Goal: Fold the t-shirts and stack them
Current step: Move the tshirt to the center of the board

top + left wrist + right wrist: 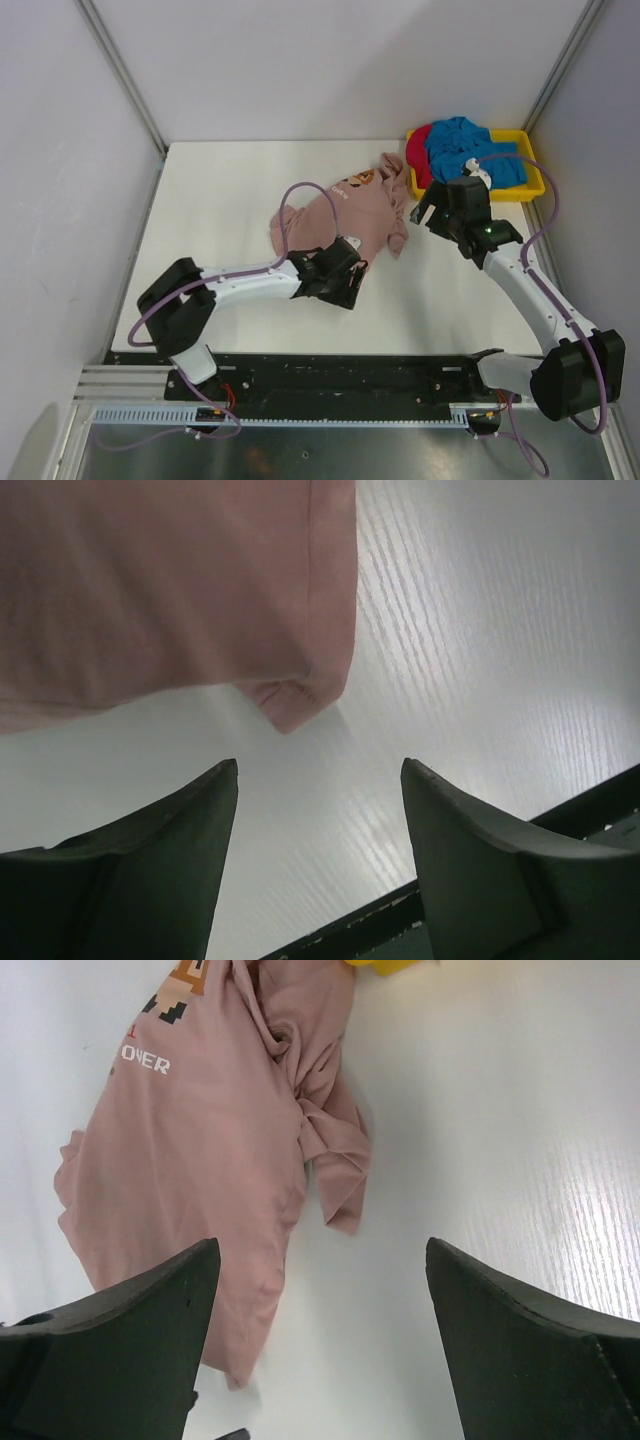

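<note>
A dusty pink t-shirt [345, 210] with a white chest print lies crumpled and partly spread on the white table, one sleeve bunched at its right. It also shows in the left wrist view [180, 590] and the right wrist view [200, 1140]. A bright blue t-shirt [470, 148] and a red one [420, 152] are heaped in the yellow tray. My left gripper [350, 272] [320, 765] is open and empty, just off the pink shirt's near hem corner. My right gripper [432, 210] [322, 1244] is open and empty, above the table beside the shirt's right sleeve.
The yellow plastic tray [535, 165] stands at the table's back right corner; its edge shows in the right wrist view [390, 965]. White walls and metal posts enclose the table. A black rail [330, 365] runs along the near edge.
</note>
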`<control>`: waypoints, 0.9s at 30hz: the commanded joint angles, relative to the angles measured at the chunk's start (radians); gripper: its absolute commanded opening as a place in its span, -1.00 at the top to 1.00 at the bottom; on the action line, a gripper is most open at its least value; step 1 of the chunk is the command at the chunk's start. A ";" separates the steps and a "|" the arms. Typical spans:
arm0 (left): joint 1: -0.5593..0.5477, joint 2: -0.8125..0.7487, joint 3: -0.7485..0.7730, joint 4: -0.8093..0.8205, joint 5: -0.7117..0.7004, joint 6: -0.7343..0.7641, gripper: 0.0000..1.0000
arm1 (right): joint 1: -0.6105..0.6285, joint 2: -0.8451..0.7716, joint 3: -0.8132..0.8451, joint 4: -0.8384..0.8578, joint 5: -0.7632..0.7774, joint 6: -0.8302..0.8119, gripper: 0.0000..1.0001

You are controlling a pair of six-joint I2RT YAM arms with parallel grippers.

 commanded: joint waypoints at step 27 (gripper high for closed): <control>0.242 -0.360 -0.211 -0.072 -0.525 -0.321 1.00 | -0.018 0.066 -0.070 0.082 -0.092 -0.004 -0.71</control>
